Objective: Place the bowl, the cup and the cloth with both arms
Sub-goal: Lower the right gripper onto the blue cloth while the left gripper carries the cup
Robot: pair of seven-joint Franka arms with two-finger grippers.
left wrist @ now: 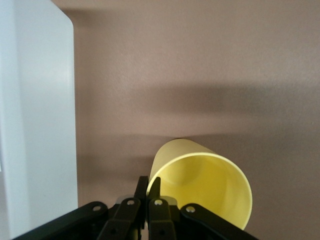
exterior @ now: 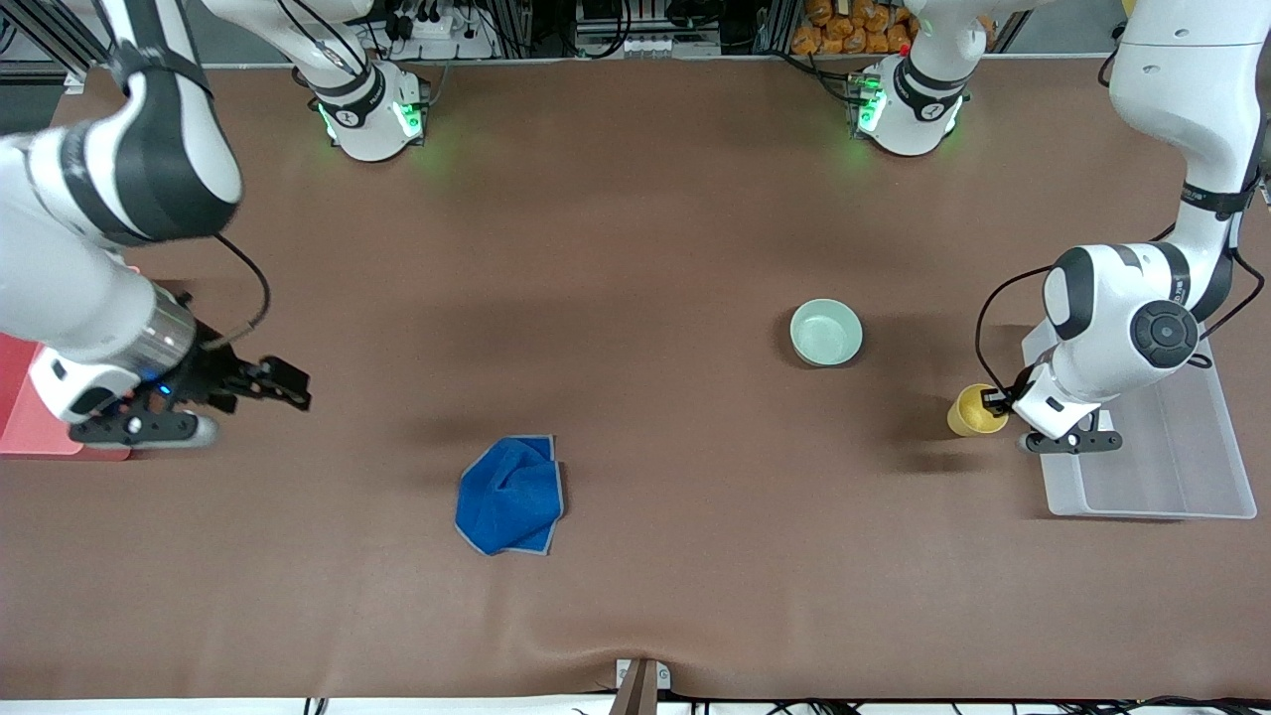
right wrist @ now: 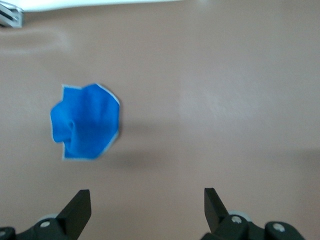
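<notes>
1. Nearest us, the cloth (exterior: 510, 495) lies untouched on the bench (exterior: 635, 248).
2. Well apart from the cloth, our left hand (exterior: 993, 401) pinches the cup (exterior: 973, 413) rim beside a clear tray (exterior: 1192, 477).
3. We judge the bowl (exterior: 826, 332), near the cup, still waits; the right hand (exterior: 283, 382) hovers wide open, empty.

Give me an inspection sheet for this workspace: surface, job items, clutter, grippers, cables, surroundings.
Surface: brown table mat, slightly rippled at the edge nearest the front camera.
Job items: bowl upright on the mat; cup beside the clear tray; cloth crumpled, nearer the front camera.
Clutter: red tray at the right arm's end.
Grippers: left gripper shut on the cup's rim; right gripper open over bare mat, cloth ahead of it.
Cables: black cable looped at each wrist.
Surroundings: green-lit arm bases, rack with wiring along the table edge.
</notes>
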